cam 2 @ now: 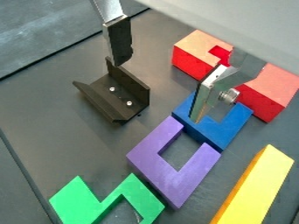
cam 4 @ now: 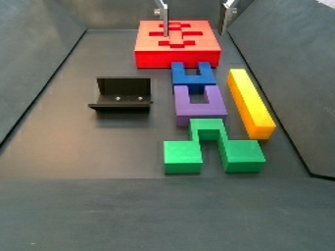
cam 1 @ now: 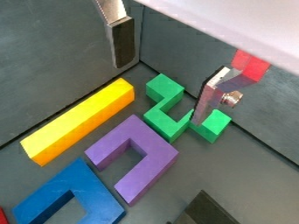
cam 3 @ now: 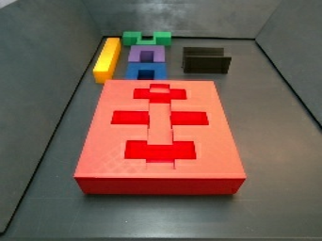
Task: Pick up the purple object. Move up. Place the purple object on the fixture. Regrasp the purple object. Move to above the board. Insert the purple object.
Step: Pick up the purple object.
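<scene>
The purple object (cam 4: 197, 110) is a U-shaped block lying flat on the dark floor between a blue block (cam 4: 182, 72) and a green block (cam 4: 207, 132). It also shows in both wrist views (cam 1: 140, 136) (cam 2: 149, 150). My gripper (cam 1: 167, 70) hangs open high above the pieces with nothing between its fingers (cam 2: 117, 39). In a side view only its fingertips show, at the upper edge over the board (cam 4: 147, 39). The fixture (cam 2: 114, 94) (cam 4: 120, 95) stands empty beside the row of blocks. The red board (cam 3: 101, 141) lies flat with its cross-shaped cutouts unfilled.
A long yellow bar (cam 4: 249, 98) lies along the far side of the purple and blue blocks. The green block (cam 1: 176, 109) sits at the end of the row. Dark walls enclose the floor on all sides.
</scene>
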